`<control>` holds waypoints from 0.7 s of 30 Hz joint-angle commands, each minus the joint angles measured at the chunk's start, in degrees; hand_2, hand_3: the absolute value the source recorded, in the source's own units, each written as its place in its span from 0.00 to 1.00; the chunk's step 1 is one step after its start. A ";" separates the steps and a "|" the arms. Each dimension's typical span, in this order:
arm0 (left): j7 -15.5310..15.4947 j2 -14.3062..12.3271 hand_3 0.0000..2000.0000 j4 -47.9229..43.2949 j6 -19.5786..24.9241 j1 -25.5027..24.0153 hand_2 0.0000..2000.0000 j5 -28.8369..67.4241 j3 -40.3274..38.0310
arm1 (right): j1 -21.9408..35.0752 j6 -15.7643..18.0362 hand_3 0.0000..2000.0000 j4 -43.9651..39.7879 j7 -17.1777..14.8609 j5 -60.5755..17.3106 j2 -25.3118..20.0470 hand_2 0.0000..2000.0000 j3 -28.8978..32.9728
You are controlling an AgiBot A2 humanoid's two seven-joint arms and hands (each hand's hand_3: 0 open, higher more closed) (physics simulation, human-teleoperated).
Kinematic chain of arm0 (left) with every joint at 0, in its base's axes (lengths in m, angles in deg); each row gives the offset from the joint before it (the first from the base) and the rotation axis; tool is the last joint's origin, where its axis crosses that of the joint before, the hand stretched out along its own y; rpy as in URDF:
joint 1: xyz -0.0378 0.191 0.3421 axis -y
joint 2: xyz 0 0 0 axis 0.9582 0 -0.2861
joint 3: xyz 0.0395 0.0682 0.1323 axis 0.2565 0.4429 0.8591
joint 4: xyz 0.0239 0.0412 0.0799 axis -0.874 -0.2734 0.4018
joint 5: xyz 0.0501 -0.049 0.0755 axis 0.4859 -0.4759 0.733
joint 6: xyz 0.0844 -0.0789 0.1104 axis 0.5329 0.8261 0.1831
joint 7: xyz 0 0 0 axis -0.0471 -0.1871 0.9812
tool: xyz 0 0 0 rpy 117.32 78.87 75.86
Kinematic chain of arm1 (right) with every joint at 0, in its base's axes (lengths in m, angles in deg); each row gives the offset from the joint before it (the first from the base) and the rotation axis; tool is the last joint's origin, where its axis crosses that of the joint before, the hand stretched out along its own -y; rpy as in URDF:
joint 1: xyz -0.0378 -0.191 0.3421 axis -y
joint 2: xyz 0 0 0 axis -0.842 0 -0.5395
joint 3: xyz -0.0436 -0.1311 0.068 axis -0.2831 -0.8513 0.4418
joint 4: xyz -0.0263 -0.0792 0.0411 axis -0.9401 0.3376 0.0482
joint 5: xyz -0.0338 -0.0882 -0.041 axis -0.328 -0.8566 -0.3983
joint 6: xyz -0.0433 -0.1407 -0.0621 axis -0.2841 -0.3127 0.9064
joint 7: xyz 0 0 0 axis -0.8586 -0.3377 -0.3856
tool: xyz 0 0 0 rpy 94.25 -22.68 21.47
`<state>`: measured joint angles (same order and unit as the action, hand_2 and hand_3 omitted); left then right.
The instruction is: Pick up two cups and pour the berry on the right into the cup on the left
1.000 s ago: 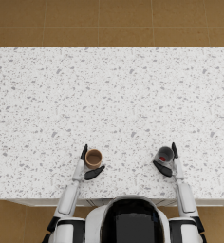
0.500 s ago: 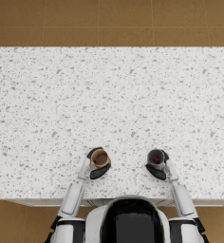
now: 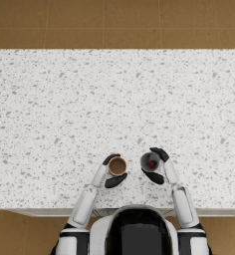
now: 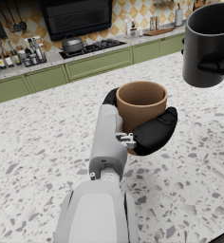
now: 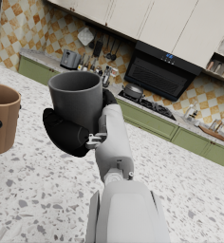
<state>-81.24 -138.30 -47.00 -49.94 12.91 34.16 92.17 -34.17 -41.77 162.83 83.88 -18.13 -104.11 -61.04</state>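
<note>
Left robot hand (image 3: pixel 111 172) holds brown cup (image 3: pixel 117 166); right robot hand (image 3: pixel 158 166) holds dark cup (image 3: pixel 150 162), berry (image 3: pixel 151 164) inside; speckled counter (image 3: pixel 64 109) beneath.

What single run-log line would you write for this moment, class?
left hand: holds brown cup, upright | right hand: holds grey cup, upright, berry inside | cups: side by side, apart | pour: not begun

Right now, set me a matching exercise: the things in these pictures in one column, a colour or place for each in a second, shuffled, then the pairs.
Things
1. brown cup
2. grey cup
3. berry
4. table

Descriptions
A. red, lying inside a cup
B. white and speckled
C. gripped by the left hand
D. gripped by the right hand

Pairs: 1-C, 2-D, 3-A, 4-B
</note>
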 commanded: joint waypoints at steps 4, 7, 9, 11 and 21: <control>0.00 -2.07 0.64 0.96 -0.08 2.12 1.00 0.16 0.47 | 7.04 0.32 0.64 1.16 0.00 -7.32 -5.23 1.00 0.14; 0.00 -3.47 0.64 1.70 -0.06 3.59 1.00 0.20 0.39 | 10.83 0.59 0.64 -0.16 0.00 -12.82 -8.11 1.00 -0.25; 0.01 -4.03 0.64 2.45 -0.09 4.11 1.00 0.21 0.75 | 12.82 0.70 0.64 -0.98 0.01 -16.49 -9.62 1.00 -0.85; 0.01 -4.37 0.64 3.12 -0.12 4.32 1.00 0.21 1.03 | 14.39 0.78 0.64 -1.66 0.03 -20.16 -10.74 1.00 -1.16; 0.03 -5.35 0.64 5.11 -0.16 4.47 1.00 0.21 0.65 | 18.20 1.07 0.64 1.15 0.05 -38.54 -14.04 1.00 -3.93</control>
<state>-81.20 -143.42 -41.98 -50.07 16.91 34.37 93.04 -17.00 -40.62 162.43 83.94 -58.51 -117.47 -64.16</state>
